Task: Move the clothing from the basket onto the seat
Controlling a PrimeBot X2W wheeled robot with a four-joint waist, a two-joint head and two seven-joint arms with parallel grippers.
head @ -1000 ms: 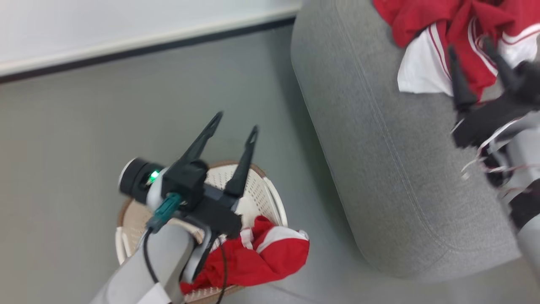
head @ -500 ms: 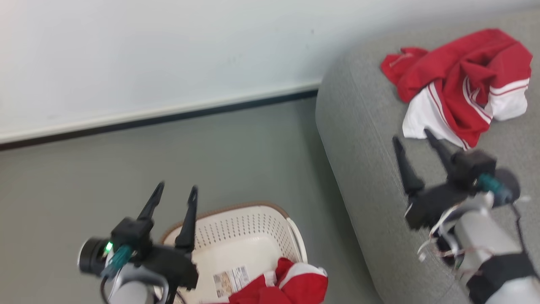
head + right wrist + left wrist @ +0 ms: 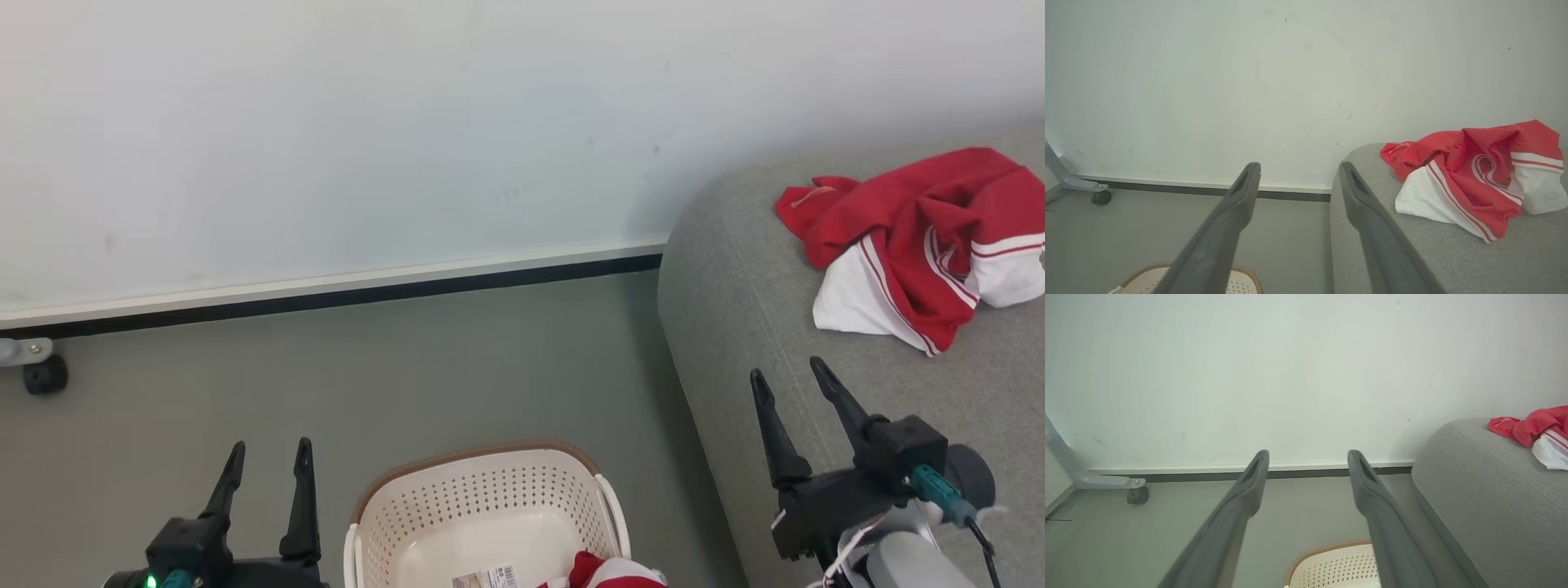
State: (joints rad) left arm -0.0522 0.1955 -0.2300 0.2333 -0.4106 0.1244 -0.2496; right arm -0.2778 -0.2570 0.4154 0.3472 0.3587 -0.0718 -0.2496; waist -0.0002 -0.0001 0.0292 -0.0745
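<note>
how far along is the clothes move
Partly done: a red-white heap lies on the seat. In hand: nothing; the left claw and right claw are open and empty. Left to do: a red piece in the basket.

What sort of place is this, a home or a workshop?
Likely a test room set up like a home: a grey sofa seat with red and white clothing on it, a laundry basket on a bare floor, and a plain white wall.
</note>
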